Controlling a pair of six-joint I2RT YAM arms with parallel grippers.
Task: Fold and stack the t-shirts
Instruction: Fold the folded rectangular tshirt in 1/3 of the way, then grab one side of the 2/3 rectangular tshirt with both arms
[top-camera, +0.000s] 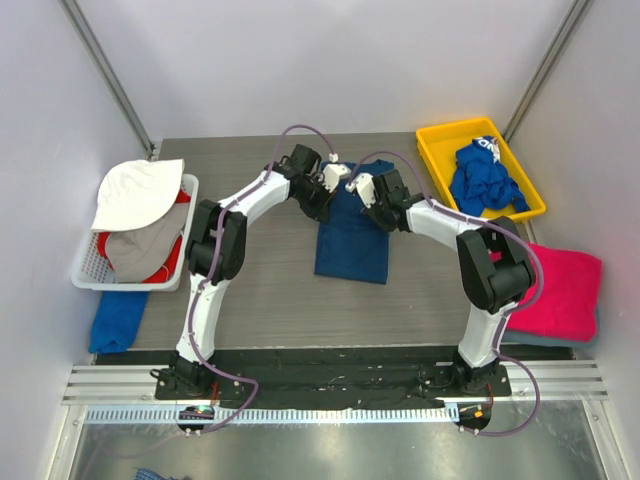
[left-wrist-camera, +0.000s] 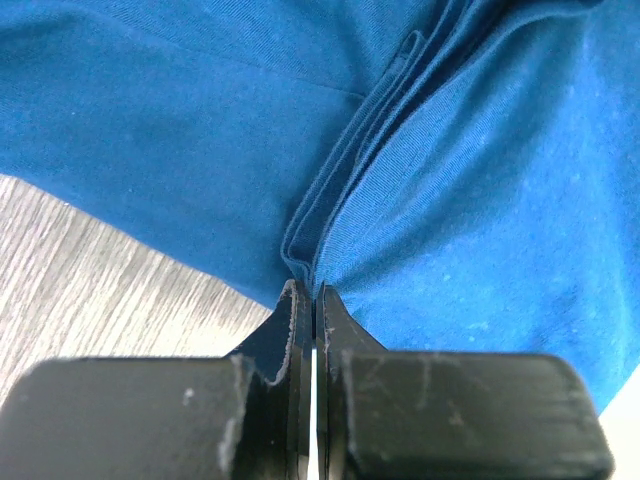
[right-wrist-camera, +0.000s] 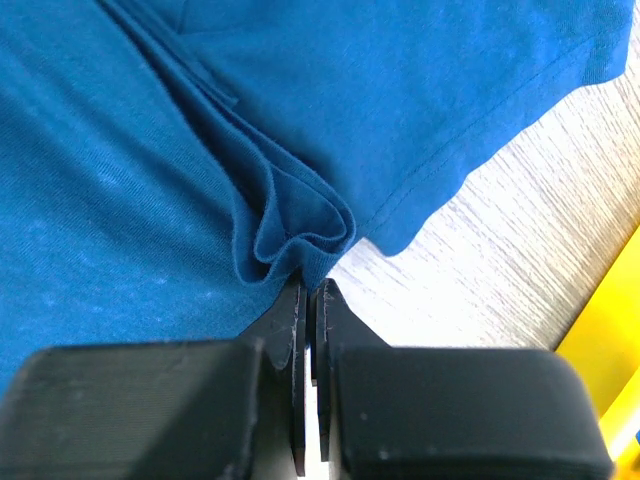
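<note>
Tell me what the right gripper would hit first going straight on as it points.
The blue tee: its bunched fold sits right at the right gripper's shut tips, apparently pinched between them.

White mesh basket (top-camera: 85, 265) on left edge of grey wood-grain table (top-camera: 270, 300); yellow bin (top-camera: 432, 140) far right.

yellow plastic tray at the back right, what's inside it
A crumpled royal-blue cotton t-shirt with white lettering near its top lies in the yellow plastic tray. Bare yellow floor shows around it. Anything under the heap is covered and cannot be seen.
</note>
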